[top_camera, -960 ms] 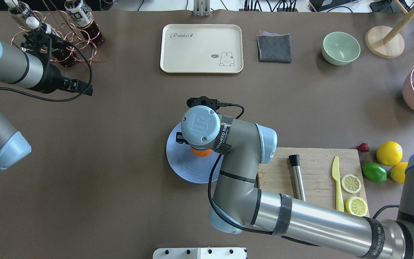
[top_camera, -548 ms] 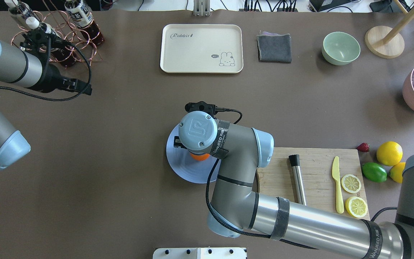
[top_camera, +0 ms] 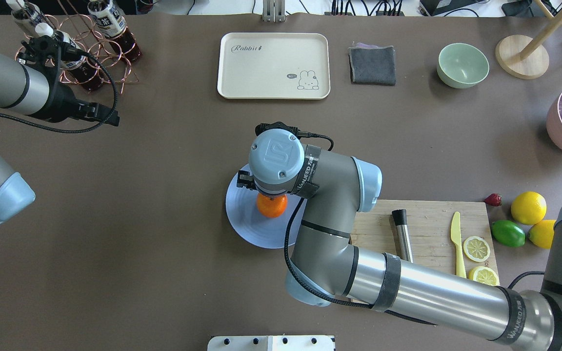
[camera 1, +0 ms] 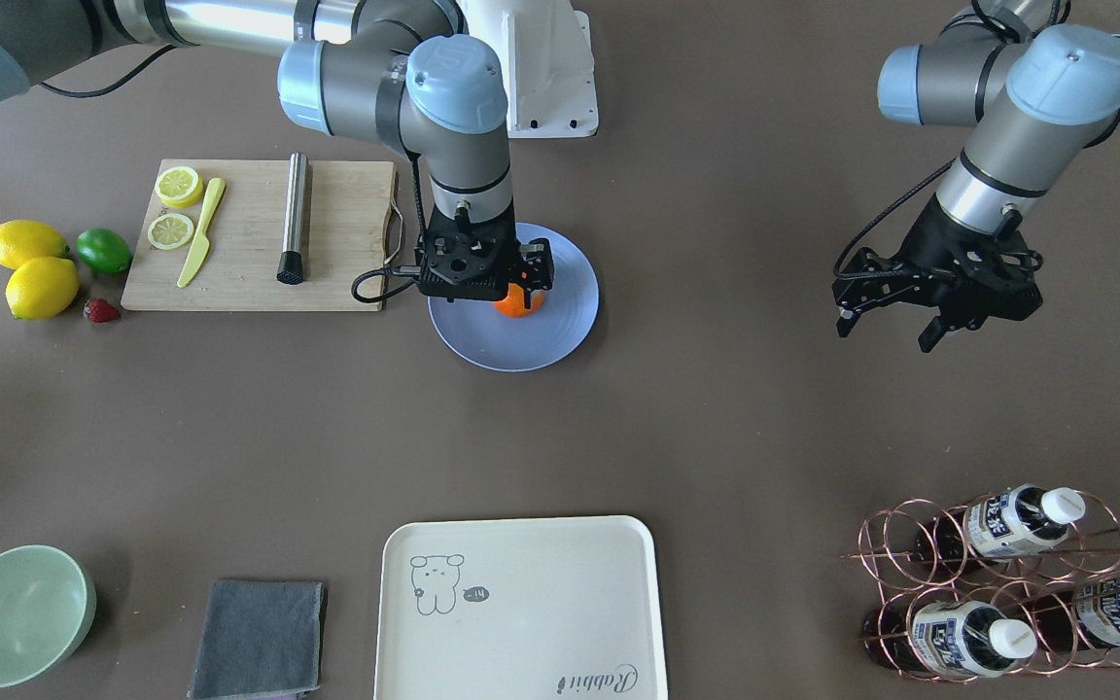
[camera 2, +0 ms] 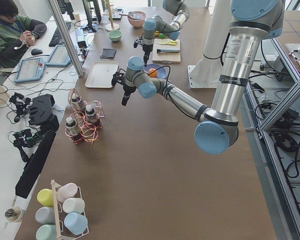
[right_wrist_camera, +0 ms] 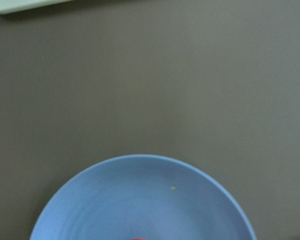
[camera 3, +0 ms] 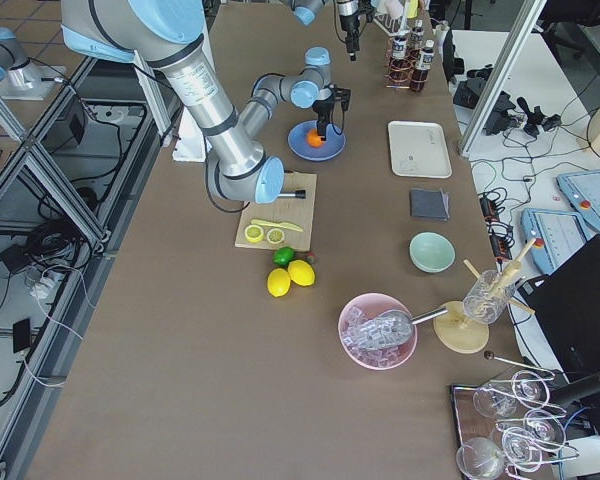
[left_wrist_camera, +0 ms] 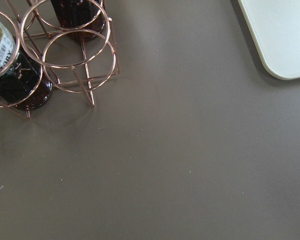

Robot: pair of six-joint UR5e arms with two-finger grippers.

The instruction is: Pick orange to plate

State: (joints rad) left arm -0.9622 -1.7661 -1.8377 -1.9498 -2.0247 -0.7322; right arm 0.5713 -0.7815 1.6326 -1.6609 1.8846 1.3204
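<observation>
The orange (top_camera: 271,206) rests on the blue-grey plate (top_camera: 249,226) near the middle of the table. It also shows in the front view as the orange (camera 1: 518,303) on the plate (camera 1: 521,345). My right gripper (camera 1: 524,284) hangs just over the fruit with its fingers apart, so it looks open, and the wrist hides part of the fruit from above. The right wrist view holds the plate's far rim (right_wrist_camera: 140,165) and a sliver of orange at the bottom edge. My left gripper (camera 1: 883,333) hovers open and empty, far off near the bottle rack.
A wooden cutting board (top_camera: 427,229) with a steel muddler, yellow knife and lemon slices lies right of the plate. Beyond it are lemons (top_camera: 528,207), a lime and a strawberry. Cream tray (top_camera: 273,66), grey cloth, green bowl (top_camera: 462,65) and bottle rack (top_camera: 90,44) line the far edge.
The right wrist has pulled back from the orange toward the far side, uncovering more of it, while the fruit stays put on the plate. The left arm drew slightly further left.
</observation>
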